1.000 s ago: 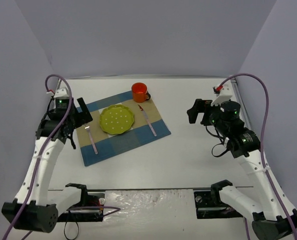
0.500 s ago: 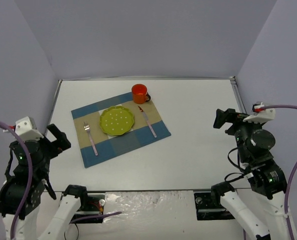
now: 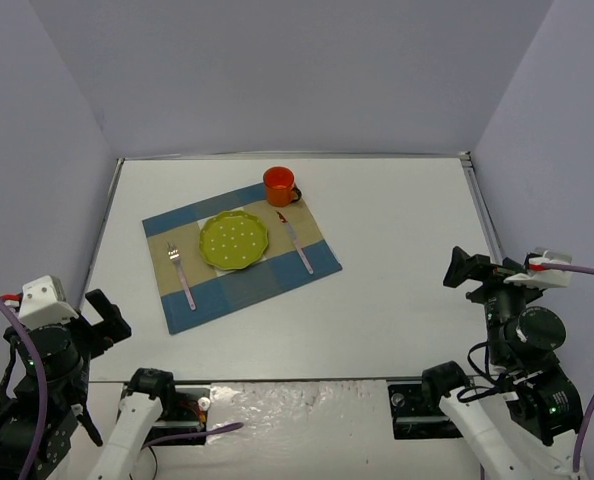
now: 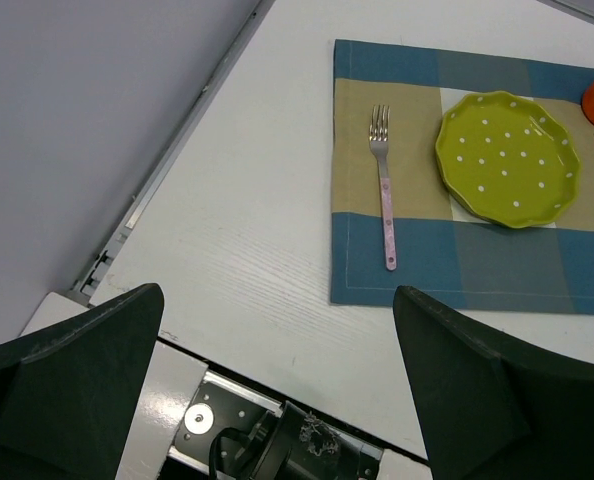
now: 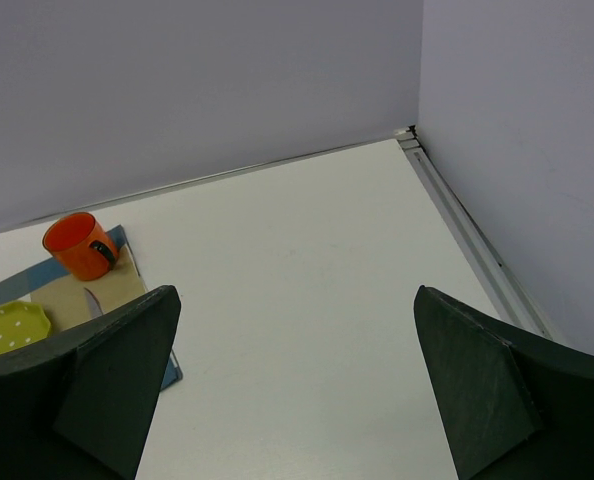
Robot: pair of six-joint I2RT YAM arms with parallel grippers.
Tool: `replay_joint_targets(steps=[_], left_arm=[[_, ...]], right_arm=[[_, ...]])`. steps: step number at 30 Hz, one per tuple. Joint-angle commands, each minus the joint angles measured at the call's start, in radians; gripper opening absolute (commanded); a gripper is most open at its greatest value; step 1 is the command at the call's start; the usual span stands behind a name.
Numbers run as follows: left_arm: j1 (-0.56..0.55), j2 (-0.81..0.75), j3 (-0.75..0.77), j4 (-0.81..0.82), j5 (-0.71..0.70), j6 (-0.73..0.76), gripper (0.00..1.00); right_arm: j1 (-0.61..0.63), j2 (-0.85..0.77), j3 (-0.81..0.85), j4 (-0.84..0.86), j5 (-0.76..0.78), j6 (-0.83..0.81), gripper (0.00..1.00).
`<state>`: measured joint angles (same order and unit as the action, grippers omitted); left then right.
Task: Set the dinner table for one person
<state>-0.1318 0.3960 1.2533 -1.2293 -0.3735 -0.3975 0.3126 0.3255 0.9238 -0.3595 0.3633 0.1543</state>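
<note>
Any print on the mug (image 3: 279,185) or cutlery too small to tell; on the green plate (image 3: 234,240), only white dots.

Left tool (image 4: 277,295): jaws spread fully wide, nothing between them, touching nothing. Raised over the near-left corner of the counter (image 3: 397,230), well apart from the mat (image 3: 267,285). In the wrist view, bare white counter and its metal edging below the jaws, with the mat beyond.

Right tool (image 5: 297,292): likewise wide, empty, in contact with nothing. Raised by the counter's right edge on the near side, facing the far right corner.

Counter itself: large, white, rectangular, metal-edged, bounded by grey walls (image 3: 277,70), stretching ahead of both arms.

On it, left of centre and set askew, the blue-and-tan checked mat. Plate at the mat's middle. Fork (image 3: 182,278) left of the plate, pink handle toward the near side, tines away. Knife (image 3: 299,245) right of the plate, near it, not touching. Orange mug with a dark handle at the mat's far corner, beyond the knife's tip.
</note>
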Motion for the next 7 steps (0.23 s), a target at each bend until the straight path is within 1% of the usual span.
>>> replay_joint_targets(steps=[1,7], left_arm=[[-0.005,0.024,0.006,-0.005,-0.028,0.012,0.97],[-0.005,0.017,-0.011,-0.040,-0.030,-0.001,0.97]], right_arm=[[-0.007,-0.004,-0.002,0.019,0.017,0.004,1.00],[-0.007,-0.002,0.021,0.008,-0.016,0.005,1.00]])
